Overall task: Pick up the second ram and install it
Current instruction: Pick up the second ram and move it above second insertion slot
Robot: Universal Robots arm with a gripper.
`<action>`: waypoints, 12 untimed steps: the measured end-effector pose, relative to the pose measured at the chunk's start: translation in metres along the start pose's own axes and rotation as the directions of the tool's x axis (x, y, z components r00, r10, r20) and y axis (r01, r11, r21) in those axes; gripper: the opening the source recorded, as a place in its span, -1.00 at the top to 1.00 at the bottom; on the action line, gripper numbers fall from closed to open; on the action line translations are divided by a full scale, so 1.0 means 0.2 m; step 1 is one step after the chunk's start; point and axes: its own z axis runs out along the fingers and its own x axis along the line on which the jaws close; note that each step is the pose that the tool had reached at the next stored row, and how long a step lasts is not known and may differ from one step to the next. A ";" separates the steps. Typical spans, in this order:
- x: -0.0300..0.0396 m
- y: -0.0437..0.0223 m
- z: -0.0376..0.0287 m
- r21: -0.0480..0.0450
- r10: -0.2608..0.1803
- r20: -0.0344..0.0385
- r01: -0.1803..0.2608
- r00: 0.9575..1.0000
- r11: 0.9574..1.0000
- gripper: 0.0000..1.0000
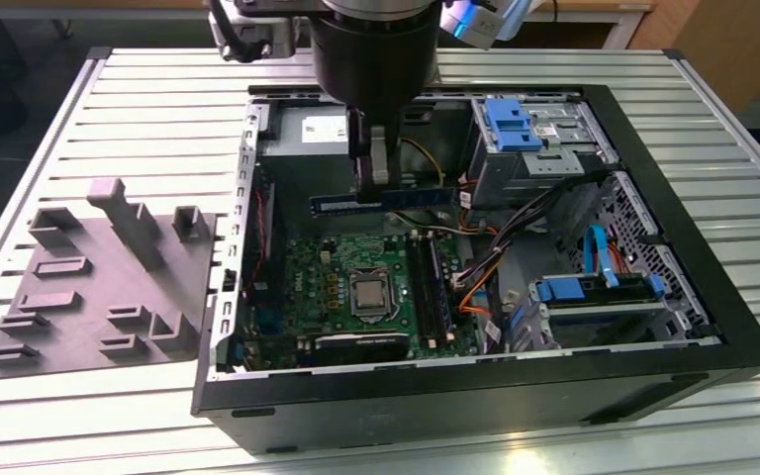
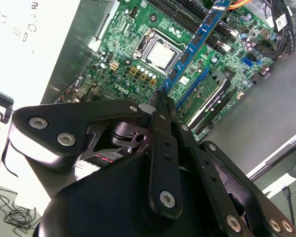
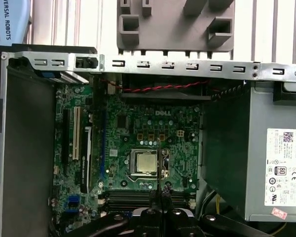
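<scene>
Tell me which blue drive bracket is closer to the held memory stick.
The upper blue bracket in the exterior view, on that view's right of the second ram in the fingers; the lower blue bracket is farther.

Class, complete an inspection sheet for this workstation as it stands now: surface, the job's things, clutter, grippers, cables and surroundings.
Surface: ribbed aluminium table carrying an open black computer case.
Job's things: slim dark blue memory stick, held level above the green motherboard, clear of its slots.
Clutter: grey moulded fixture plate on the table, on the exterior view's left of the case.
Grippers: gripper, fingers shut on the memory stick.
Cables: orange and black wire bundle; blue flat cable; both inside the case.
Surroundings: brown wooden panel beyond the table.
</scene>
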 end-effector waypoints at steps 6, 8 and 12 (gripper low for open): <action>0.001 -0.009 0.013 0.000 0.000 0.000 0.000 1.000 1.000 0.77; 0.001 -0.012 0.017 0.000 0.000 0.000 0.000 1.000 1.000 0.77; 0.001 -0.017 0.025 0.000 0.000 0.000 0.000 1.000 1.000 0.77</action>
